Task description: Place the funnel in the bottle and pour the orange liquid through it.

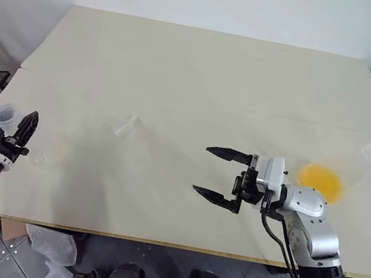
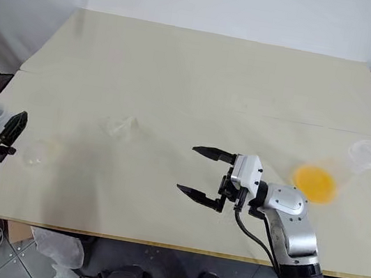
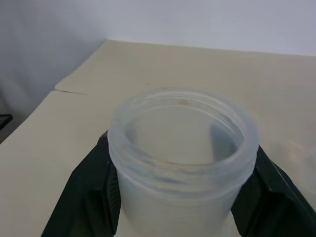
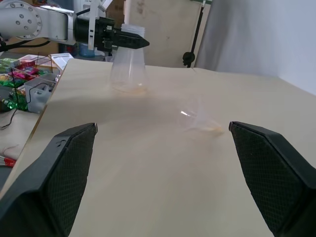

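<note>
Nearest to me, my right gripper [image 1: 220, 176] hangs level above the front part of the table [image 1: 181, 75], its wrist bent so the two black fingers [image 1: 229, 154] point across toward the left side. They are spread wide with nothing between them.

At the front left edge, my left arm comes up from below and the left gripper [image 1: 16, 128] has its fingers on either side of the neck of the bottle [image 3: 182, 153], one black pad on each side of the clear wall just under the rimmed mouth (the wrist view shows the pads against the plastic). From the right wrist camera the bottle [image 4: 128, 66] stands upright with its wide base on the tabletop.

A little further in, left of centre, the funnel [image 1: 125, 127] lies on its side on the bare tabletop, well apart from both grippers.

Off to the right, beyond my right forearm, the orange liquid [image 1: 320, 179] shows as a bright patch in the belly of a clear round-bodied vessel [image 1: 369, 161], whose open mouth points toward the far right edge.
</note>
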Available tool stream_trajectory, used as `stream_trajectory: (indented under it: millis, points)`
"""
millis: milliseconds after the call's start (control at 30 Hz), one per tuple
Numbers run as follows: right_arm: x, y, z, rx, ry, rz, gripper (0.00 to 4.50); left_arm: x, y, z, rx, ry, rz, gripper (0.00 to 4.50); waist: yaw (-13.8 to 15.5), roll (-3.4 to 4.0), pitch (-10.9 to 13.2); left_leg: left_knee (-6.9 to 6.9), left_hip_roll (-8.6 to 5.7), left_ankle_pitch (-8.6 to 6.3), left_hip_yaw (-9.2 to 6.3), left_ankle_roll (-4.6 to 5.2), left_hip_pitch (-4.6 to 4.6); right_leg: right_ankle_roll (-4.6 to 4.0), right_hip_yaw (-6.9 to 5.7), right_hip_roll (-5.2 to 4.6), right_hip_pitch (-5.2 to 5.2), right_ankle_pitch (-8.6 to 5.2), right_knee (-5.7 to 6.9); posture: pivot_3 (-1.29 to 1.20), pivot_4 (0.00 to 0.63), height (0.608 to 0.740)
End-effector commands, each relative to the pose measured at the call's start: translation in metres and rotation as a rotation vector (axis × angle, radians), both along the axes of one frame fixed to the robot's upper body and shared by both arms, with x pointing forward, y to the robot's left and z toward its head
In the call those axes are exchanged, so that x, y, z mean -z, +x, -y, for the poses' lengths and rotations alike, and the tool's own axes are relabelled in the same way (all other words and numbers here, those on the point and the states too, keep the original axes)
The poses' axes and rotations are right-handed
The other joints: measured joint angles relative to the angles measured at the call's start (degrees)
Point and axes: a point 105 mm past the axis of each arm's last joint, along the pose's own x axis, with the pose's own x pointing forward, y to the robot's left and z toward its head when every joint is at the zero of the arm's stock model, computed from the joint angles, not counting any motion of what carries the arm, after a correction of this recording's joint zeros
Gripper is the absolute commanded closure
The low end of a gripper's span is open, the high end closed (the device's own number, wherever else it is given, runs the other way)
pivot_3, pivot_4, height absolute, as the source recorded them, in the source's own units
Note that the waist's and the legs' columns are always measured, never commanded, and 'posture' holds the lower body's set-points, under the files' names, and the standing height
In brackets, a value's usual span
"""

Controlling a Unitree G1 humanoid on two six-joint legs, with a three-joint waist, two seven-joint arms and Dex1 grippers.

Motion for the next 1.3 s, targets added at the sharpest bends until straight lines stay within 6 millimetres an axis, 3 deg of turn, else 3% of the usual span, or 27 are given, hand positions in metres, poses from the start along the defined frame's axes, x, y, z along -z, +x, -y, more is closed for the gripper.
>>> stream_trajectory:
  millis: [33, 167, 267, 367, 533, 700, 867, 1033, 1233, 1300]
  points:
    - [-0.018, -0.005, 0.003, 0.023, 0.042, 0.079, 0.0, -0.028, 0.003, 0.014, 0.092, 0.028, 0.112, 2.14, 0.2, -0.01, 0.0, 0.0, 0.0, 0.0, -0.01, 0.0, 0.0, 0.0, -0.01, 0.0, 0.0, 0.0, 0.0, 0.0, 0.15, 0.74]
    - [-0.016, -0.006, 0.013, 0.076, 0.029, 0.074, 0.0, -0.05, 0.014, 0.054, 0.317, 0.093, 0.147, 2.14, 0.3, -0.03, 0.0, 0.01, -0.04, 0.0, -0.08, 0.0, -0.01, 0.0, -0.03, -0.02, 0.04, 0.0, 0.0, 0.0, 0.15, 0.74]
    - [-0.014, -0.007, 0.04, 0.206, 0.022, 0.066, 0.0, -0.069, 0.025, 0.137, 0.759, 0.213, 0.121, 2.14, 1.2, -0.07, 0.0, 0.01, -0.07, 0.0, -0.15, 0.0, -0.05, 0.0, -0.07, -0.02, 0.06, 0.0, -0.01, 0.0, 0.15, 0.74]
    - [-0.01, -0.013, 0.059, 0.285, -0.012, 0.073, 0.0, -0.073, 0.026, 0.177, 0.986, 0.255, 0.095, 2.14, 1.4, -0.05, 0.0, 0.02, -0.11, -0.01, -0.1, 0.01, -0.05, 0.0, -0.01, -0.02, 0.08, 0.0, -0.02, 0.0, 0.15, 0.74]
    - [-0.003, -0.024, 0.095, 0.461, -0.042, 0.055, 0.0, -0.062, 0.054, 0.233, 1.199, 0.336, 0.046, 2.14, 0.9, -0.04, 0.0, -0.14, -0.04, -0.02, 0.35, -0.02, -0.03, 0.0, -0.07, 0.09, -0.08, 0.0, -0.01, 0.0, 0.15, 0.74]
    - [-0.002, -0.036, 0.104, 0.555, -0.037, 0.058, 0.0, -0.043, 0.08, 0.282, 1.287, 0.378, 0.037, 2.14, 1.2, -0.08, 0.1, -0.03, -0.03, -0.01, 0.79, -0.02, -0.05, 0.01, 0.03, 0.09, -0.1, 0.0, -0.04, 0.0, 0.15, 0.74]
    - [-0.001, -0.045, 0.099, 0.596, -0.013, 0.056, 0.0, -0.034, 0.097, 0.303, 1.303, 0.407, 0.043, 2.14, 1.4, -0.1, 0.1, -0.04, -0.01, -0.01, 0.94, -0.02, -0.16, 0.01, 0.1, 0.09, -0.36, 0.0, 0.01, 0.0, 0.15, 0.74]
    - [0.0, -0.048, 0.094, 0.614, 0.007, 0.057, 0.0, -0.027, 0.097, 0.32, 1.359, 0.448, 0.068, 2.14, 1.6, -0.1, 0.1, 0.01, -0.03, -0.01, 0.95, 0.0, -0.23, 0.02, 0.09, 0.07, -0.38, 0.0, 0.01, 0.0, 0.15, 0.74]
    - [0.001, -0.046, 0.093, 0.616, 0.011, 0.055, 0.0, -0.027, 0.093, 0.322, 1.395, 0.439, 0.074, 0.17, 1.6, -0.1, 0.1, 0.02, -0.03, 0.0, 0.92, 0.01, -0.25, 0.02, 0.07, 0.07, -0.4, 0.0, 0.02, 0.0, 0.15, 0.74]
    - [0.001, -0.045, 0.092, 0.613, 0.014, 0.056, 0.0, -0.029, 0.092, 0.321, 1.395, 0.444, 0.092, 0.01, 1.6, -0.1, 0.1, 0.02, -0.02, 0.0, 0.92, 0.01, -0.25, 0.02, 0.07, 0.07, -0.4, 0.0, 0.02, 0.0, 0.15, 0.74]
